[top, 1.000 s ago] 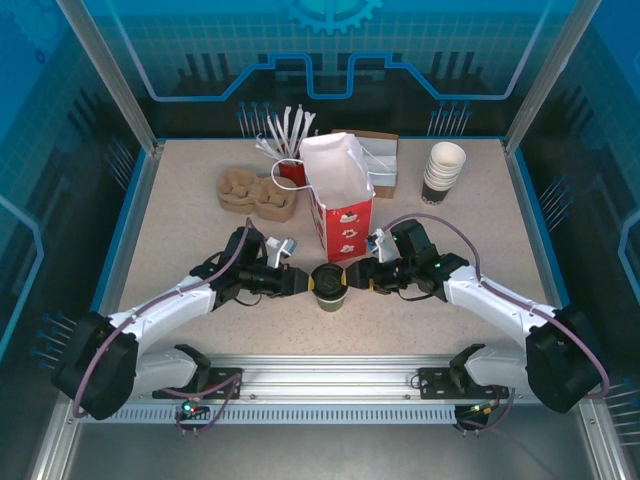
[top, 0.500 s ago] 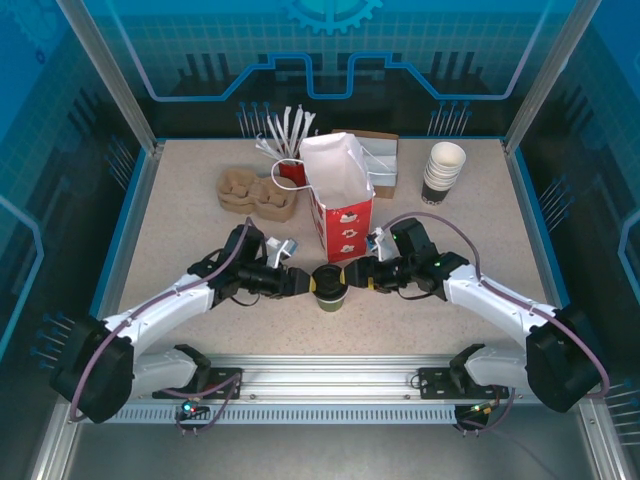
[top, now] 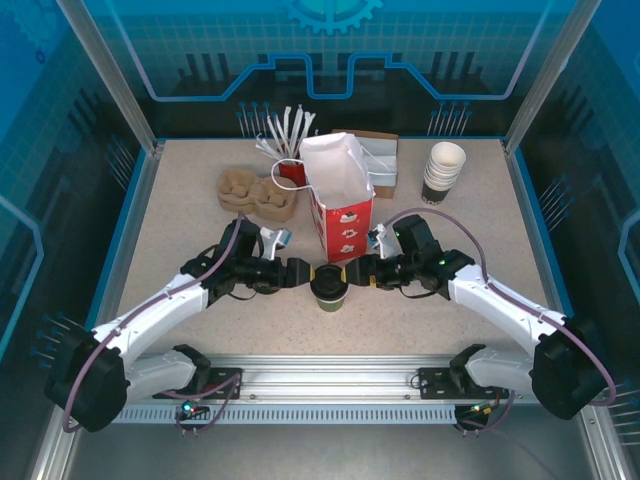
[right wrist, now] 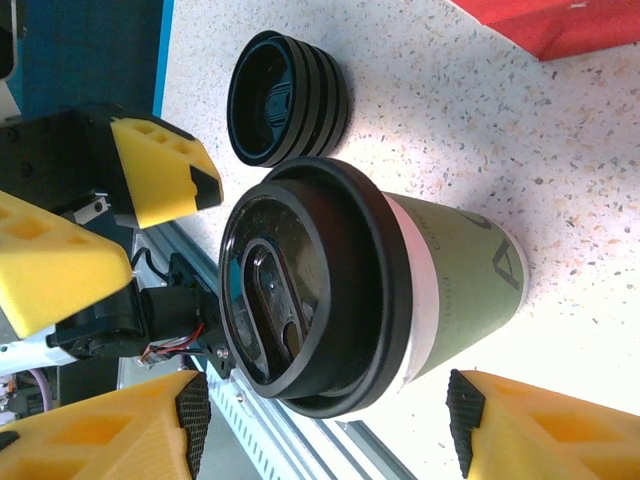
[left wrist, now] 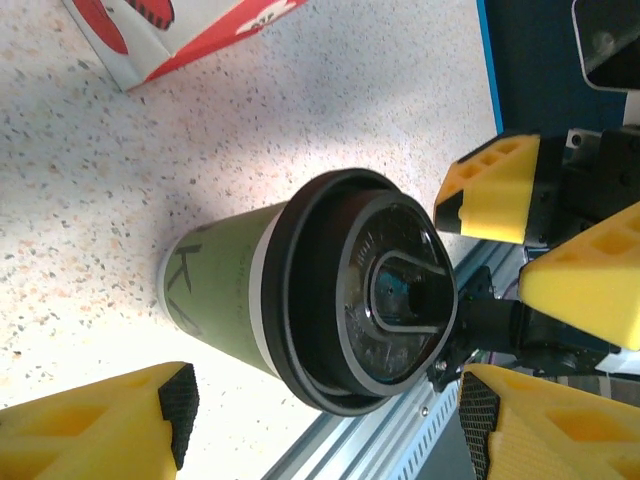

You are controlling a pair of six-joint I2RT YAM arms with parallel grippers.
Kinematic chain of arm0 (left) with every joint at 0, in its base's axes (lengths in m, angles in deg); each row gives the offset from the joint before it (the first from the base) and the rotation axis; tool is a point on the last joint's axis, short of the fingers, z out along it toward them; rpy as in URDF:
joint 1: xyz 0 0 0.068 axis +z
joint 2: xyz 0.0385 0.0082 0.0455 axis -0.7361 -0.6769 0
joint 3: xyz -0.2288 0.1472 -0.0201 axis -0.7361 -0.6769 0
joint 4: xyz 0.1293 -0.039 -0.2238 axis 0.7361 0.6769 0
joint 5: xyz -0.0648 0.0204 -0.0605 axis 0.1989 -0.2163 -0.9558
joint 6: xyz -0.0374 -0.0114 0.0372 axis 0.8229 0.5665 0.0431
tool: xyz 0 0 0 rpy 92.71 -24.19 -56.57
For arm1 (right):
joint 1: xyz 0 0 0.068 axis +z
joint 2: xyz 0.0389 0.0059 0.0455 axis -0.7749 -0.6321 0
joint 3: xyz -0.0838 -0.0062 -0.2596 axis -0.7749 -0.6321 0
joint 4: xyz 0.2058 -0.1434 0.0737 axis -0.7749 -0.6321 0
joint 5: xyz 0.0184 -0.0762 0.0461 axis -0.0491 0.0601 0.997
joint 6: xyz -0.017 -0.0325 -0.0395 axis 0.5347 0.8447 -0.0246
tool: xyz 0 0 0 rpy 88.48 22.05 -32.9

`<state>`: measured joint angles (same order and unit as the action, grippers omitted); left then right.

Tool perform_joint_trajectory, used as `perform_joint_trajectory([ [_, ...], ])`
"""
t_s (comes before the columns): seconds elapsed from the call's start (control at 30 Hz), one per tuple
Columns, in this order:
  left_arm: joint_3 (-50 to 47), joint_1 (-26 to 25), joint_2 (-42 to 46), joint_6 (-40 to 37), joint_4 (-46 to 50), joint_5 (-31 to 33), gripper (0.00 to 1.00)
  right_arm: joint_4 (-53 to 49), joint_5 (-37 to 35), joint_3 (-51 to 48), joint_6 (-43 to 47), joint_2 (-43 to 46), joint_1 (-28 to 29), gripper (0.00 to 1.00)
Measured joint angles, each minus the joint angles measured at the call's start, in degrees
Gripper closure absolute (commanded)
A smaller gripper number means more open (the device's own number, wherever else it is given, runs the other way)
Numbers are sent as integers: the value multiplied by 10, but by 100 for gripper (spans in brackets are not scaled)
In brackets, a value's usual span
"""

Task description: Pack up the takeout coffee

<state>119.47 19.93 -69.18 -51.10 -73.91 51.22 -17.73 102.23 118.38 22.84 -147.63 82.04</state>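
1. Top external view: the takeout coffee [top: 330, 284] is seen standing upright on the table [top: 170, 220] with its black lid on. It stands just in front of the red-and-white paper bag [top: 342, 205].
2. The cup is flanked by the left gripper [top: 303, 273] on its left and the right gripper [top: 356, 272] on its right, both held low over the table and facing each other.
3. From the left wrist, the left claw's yellow fingers [left wrist: 100, 425] are seen spread wide. The cup stands in line with the gap, untouched by either pad, and nothing is held.
4. From the right wrist, the right claw's fingers [right wrist: 545, 430] are likewise spread wide on either side of the cup. A gap shows at each pad, and nothing is gripped.
5. A low stack of black lids [right wrist: 288, 97] lies on the table just beside the coffee; whether the two touch cannot be told.
6. The bag stands upright with its top open; what is in it cannot be told.
7. White wrapped sticks [top: 285, 135] are held upright in a red holder [top: 291, 173] just left of the bag.
8. A stack of lidless cups [top: 443, 172] is nested at the far right, and a pulp cup carrier [top: 258, 192] lies left of the red holder.
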Motion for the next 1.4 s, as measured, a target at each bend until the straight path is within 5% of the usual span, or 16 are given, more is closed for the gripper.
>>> perform_joint_trajectory([
  [0.77, 50, -41, -83, -7, 5, 4, 52, -4, -3, 7, 4, -17, 0, 34],
  [1.4, 56, -56, -85, -20, 25, 28, 39, -3, -3, 6, 4, -17, 1, 35],
])
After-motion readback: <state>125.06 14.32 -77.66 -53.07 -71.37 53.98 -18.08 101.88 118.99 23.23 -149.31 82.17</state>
